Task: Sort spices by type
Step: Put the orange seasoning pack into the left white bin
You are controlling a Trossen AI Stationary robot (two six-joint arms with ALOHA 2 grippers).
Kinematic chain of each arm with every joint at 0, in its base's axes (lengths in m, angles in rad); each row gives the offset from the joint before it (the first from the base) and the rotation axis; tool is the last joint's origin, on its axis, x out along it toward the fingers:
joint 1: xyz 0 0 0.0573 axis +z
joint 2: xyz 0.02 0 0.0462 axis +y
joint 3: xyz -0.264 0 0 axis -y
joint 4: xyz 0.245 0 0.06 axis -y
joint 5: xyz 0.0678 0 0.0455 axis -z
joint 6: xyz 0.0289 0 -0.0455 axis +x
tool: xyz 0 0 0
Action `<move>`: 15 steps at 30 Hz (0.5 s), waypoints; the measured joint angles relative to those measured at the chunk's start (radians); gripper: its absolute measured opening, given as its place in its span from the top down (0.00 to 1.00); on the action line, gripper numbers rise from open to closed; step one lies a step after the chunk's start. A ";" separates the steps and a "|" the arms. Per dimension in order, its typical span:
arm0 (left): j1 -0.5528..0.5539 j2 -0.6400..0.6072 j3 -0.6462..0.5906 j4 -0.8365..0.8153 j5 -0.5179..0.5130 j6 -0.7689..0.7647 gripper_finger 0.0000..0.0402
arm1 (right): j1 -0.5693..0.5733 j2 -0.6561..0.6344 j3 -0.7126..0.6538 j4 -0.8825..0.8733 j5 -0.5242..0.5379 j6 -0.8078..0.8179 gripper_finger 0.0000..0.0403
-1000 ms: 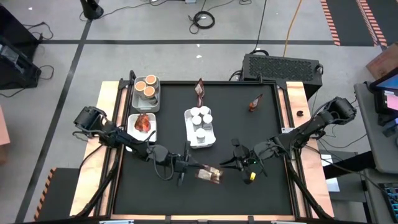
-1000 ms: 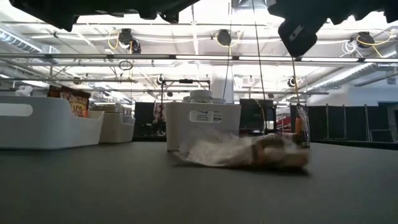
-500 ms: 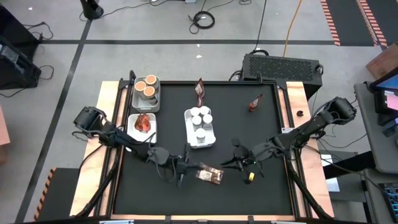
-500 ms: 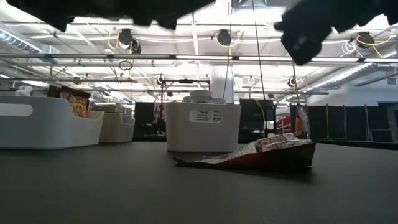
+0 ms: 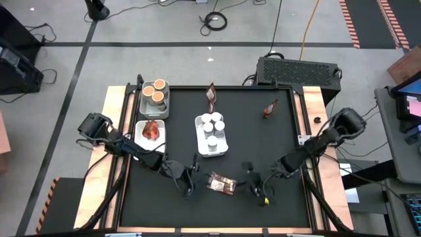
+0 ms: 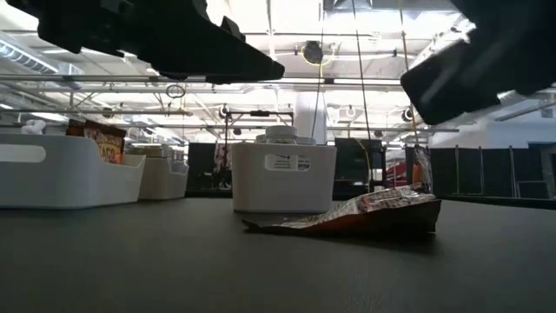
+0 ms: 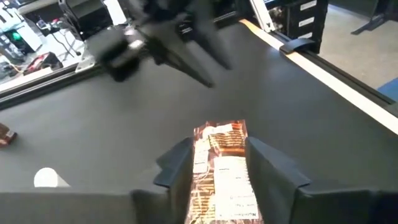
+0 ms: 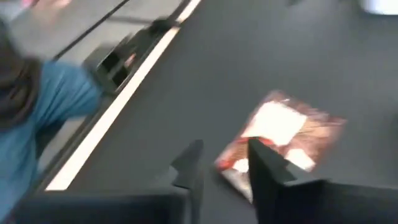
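I'm working over a black mat (image 5: 263,141) with a workshop floor around it and, level across the table, a long lit hall behind. Nearest the front edge lies a reddish-brown packet (image 5: 222,184), flat on the mat between my two grippers. From the left wrist, the left gripper (image 7: 217,158) has its fingers parted with the packet's end lying between them, not pinched. From the right wrist, the right gripper (image 8: 224,163) shows a narrow gap between its fingers, just beside the packet's other end, holding nothing.

My worry is that both grippers crowd the same packet. If each closes on an end, the foil could tear or be tugged two ways, and the wrists could bump. The crinkly film lies so flat that a finger may skate over it instead of getting under.

Seen from above, the packet's long axis runs roughly across the table, tilted a little, one end toward each gripper.

Further back, the middle tray (image 5: 212,146) holds white-capped jars (image 5: 212,124). The tray at left (image 5: 140,136) holds another packet, and behind it a tray (image 5: 146,107) carries orange-topped tubs (image 5: 156,91). One more packet and a small brown bottle wait loose near the far edge.
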 joint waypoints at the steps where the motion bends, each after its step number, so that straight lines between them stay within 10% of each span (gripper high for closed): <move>1: 0.000 0.000 0.000 -0.002 0.000 0.000 0.60 | 0.007 0.026 0.002 0.015 -0.018 -0.027 0.76; 15: 0.000 0.000 0.000 -0.001 -0.001 0.027 0.35 | 0.022 0.234 0.255 -0.192 0.139 -0.221 0.27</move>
